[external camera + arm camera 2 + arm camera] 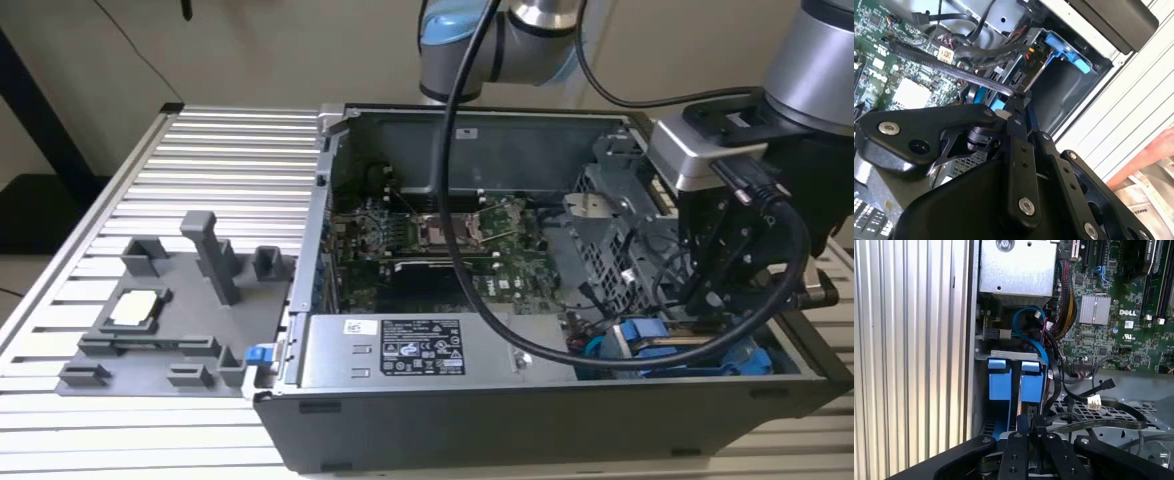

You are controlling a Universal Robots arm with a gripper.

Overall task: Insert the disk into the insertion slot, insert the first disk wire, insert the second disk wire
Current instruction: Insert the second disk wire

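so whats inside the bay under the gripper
The disk, showing its two blue tabs, circuit board and metal edge, with a blue cable beyond. The gripper covers part of the disk, so its seating is hidden.

A silver arm (821, 60) with blue joint caps (445, 25) carries a black, screw-studded hand (1016, 100).

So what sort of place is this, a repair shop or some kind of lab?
Most likely a robotics lab or test bench, not a shop: a robot arm reaches into an open computer case that sits on a ribbed metal table, with a grey parts fixture beside it.
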